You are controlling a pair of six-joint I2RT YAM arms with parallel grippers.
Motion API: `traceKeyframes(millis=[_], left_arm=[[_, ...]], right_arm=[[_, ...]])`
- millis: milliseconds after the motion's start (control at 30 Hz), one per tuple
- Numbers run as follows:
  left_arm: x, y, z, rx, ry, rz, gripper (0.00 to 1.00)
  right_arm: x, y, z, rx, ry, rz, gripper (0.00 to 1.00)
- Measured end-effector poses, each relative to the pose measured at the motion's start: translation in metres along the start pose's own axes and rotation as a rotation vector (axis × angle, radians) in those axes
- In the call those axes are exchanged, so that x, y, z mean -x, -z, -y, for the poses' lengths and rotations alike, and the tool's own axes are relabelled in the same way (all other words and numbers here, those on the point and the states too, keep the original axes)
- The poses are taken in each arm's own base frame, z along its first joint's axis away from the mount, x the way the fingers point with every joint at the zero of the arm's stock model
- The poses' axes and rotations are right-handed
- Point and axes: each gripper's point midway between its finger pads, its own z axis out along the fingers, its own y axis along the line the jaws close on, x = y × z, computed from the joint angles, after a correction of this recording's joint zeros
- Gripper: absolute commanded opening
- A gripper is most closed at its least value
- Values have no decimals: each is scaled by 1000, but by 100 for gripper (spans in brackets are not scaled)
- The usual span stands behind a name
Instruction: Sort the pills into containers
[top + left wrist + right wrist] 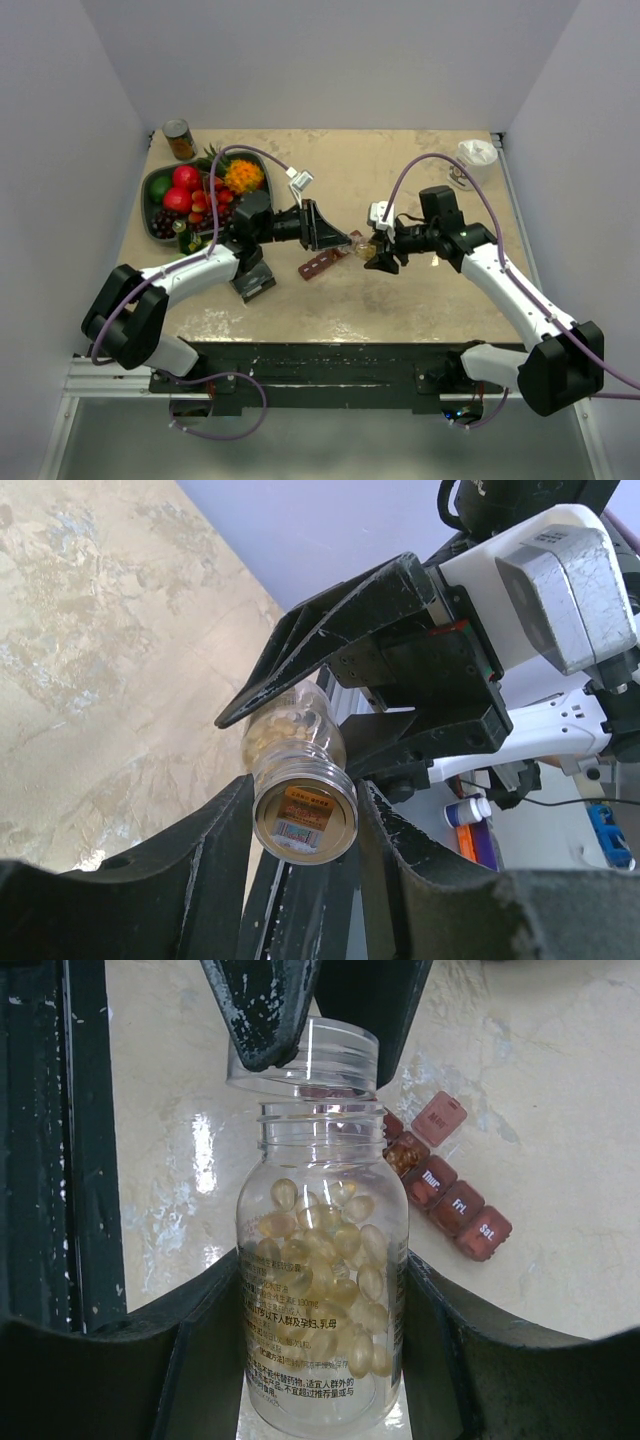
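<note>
Mid-table: my right gripper (322, 1295) pinches the clear bottle (322, 1380) of pills (330, 1250); my left gripper (305, 800) clamps its cap (315, 1055). The red weekday pill organizer (450, 1200) lies just beside them, with bare tabletop (420, 300) beyond its edges.

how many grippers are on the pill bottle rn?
2: the right gripper clamps the pill bottle by its body; the left gripper pinches its clear cap. Neither is hidden.

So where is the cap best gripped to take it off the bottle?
Grip the cap by its round side wall, fingers on opposite sides, coming end-on from the mouth side. The right gripper clamps the bottle around its body, so only the cap end stands free, facing the left gripper.
</note>
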Motion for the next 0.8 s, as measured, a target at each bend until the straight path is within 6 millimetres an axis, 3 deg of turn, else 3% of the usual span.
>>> traceKeyframes(millis=[800], left_arm=[[-3, -9, -7, 33, -18, -51, 10]], right_arm=[[-8, 1, -3, -6, -25, -40, 4]])
